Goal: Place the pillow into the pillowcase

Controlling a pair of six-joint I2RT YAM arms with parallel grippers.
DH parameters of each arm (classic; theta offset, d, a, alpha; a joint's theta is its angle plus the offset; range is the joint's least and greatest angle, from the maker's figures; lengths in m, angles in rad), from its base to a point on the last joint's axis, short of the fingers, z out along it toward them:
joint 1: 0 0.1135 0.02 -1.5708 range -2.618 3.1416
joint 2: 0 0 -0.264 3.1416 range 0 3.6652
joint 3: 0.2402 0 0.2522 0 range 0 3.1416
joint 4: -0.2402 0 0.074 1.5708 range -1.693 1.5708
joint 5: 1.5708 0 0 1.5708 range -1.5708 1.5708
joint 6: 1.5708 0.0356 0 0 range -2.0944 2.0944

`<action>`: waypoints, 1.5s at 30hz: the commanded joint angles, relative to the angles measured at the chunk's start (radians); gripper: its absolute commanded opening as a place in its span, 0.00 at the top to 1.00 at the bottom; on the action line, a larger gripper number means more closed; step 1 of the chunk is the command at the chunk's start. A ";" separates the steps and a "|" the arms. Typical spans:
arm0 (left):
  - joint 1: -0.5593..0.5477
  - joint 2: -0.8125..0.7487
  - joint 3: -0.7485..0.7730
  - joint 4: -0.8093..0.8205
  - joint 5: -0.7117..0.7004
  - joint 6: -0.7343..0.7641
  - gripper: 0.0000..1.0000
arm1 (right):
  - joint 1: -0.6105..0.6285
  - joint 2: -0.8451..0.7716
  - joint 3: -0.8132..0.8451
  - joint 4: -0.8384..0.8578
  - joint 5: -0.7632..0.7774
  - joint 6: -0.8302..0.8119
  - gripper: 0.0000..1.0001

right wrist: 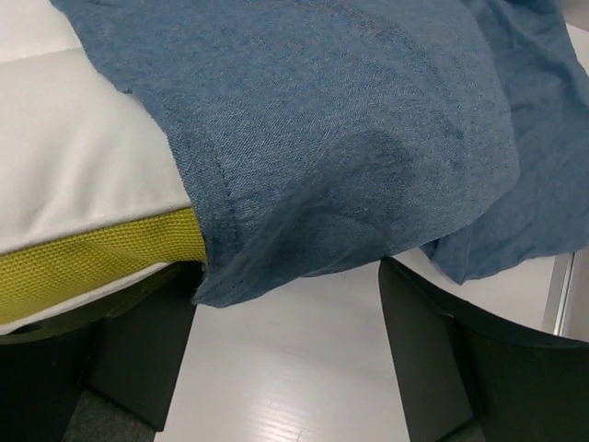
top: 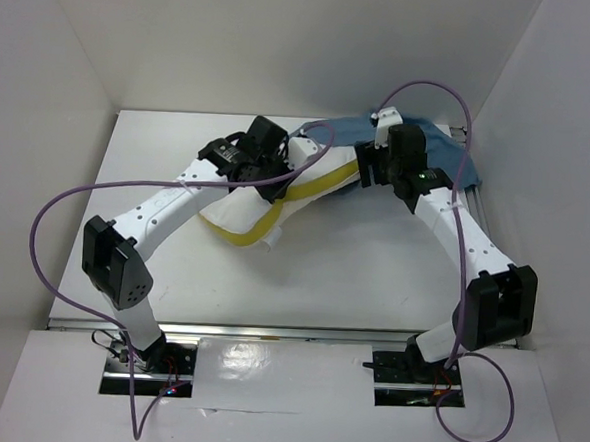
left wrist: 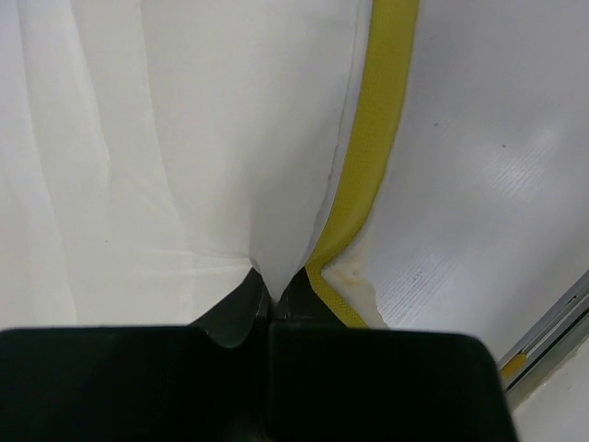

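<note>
Our left hand [left wrist: 273, 299] is clamped tight, its fingertips pinching a fold of the white pillow [left wrist: 184, 138] just beside the yellow strip [left wrist: 373, 138], which runs straight away from the hand. Seen from above, the pillow's long axis runs diagonally from this grip: its free end lies near and to the left on the table [top: 373, 256], and its other end points far and to the right, towards the pillowcase [right wrist: 350, 120]. That far end has just entered the blue cloth. The wrist view on that side shows the hem [right wrist: 198, 198] draped over the pillow's corner, with most of the pillow outside. Our right hand [right wrist: 290, 341] is the nearer one to that opening. Its fingers stand wide apart and hold nothing that we can see, with the hem hanging just above and between them. The rest of the pillowcase is bunched at the far right of the table, beyond that hand. We judge that the coming move depends on this line: the pillow must travel along its own length, far and rightward, while the mouth is caught and drawn the opposite way.
</note>
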 commanded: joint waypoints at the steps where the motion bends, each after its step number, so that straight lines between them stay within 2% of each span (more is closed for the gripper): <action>1: -0.002 -0.056 -0.003 0.042 0.029 -0.001 1.00 | -0.010 0.039 0.081 0.116 0.032 0.011 0.17; 4: -0.002 -0.066 -0.012 0.042 0.029 -0.001 1.00 | -0.019 0.063 0.093 0.125 0.032 -0.008 0.31; 5: -0.002 -0.066 -0.012 0.051 0.029 -0.001 1.00 | -0.029 0.079 0.105 0.125 0.017 -0.008 0.41; 6: -0.002 -0.066 -0.023 0.051 0.029 -0.001 1.00 | -0.029 0.079 0.115 0.125 -0.007 -0.008 0.54; 7: -0.002 -0.066 -0.023 0.051 0.029 -0.001 1.00 | -0.044 0.090 0.127 0.110 -0.056 -0.008 0.80; 9: -0.002 -0.075 -0.035 0.060 0.020 -0.001 1.00 | -0.044 0.099 0.159 0.085 -0.125 -0.008 0.98; 14: 0.007 -0.066 -0.032 0.069 0.009 -0.033 1.00 | -0.017 0.099 0.282 -0.014 -0.319 0.031 1.00; 19: 0.016 -0.016 0.037 0.088 0.009 -0.099 1.00 | 0.141 0.088 0.337 -0.128 -0.446 0.031 1.00; 20: 0.029 0.004 0.055 0.088 0.009 -0.108 1.00 | 0.204 0.088 0.351 -0.181 -0.472 0.022 1.00; 23: 0.058 0.035 0.153 0.088 0.018 -0.157 1.00 | 0.289 0.088 0.340 -0.250 -0.523 -0.009 1.00; 29: 0.141 0.046 0.232 0.100 0.018 -0.215 1.00 | 0.300 0.099 0.368 -0.381 -0.662 -0.057 1.00; 32: 0.168 0.046 0.257 0.100 0.018 -0.237 1.00 | 0.300 0.099 0.389 -0.381 -0.730 -0.057 1.00; 36: 0.168 0.046 0.258 0.100 0.041 -0.248 1.00 | 0.318 0.111 0.421 -0.311 -0.741 -0.035 1.00; 40: 0.168 0.046 0.246 0.100 0.064 -0.268 1.00 | 0.318 0.198 0.506 -0.252 -0.693 -0.023 1.00; 45: 0.168 0.046 0.257 0.100 0.093 -0.292 1.00 | 0.341 0.315 0.619 -0.226 -0.724 0.029 1.00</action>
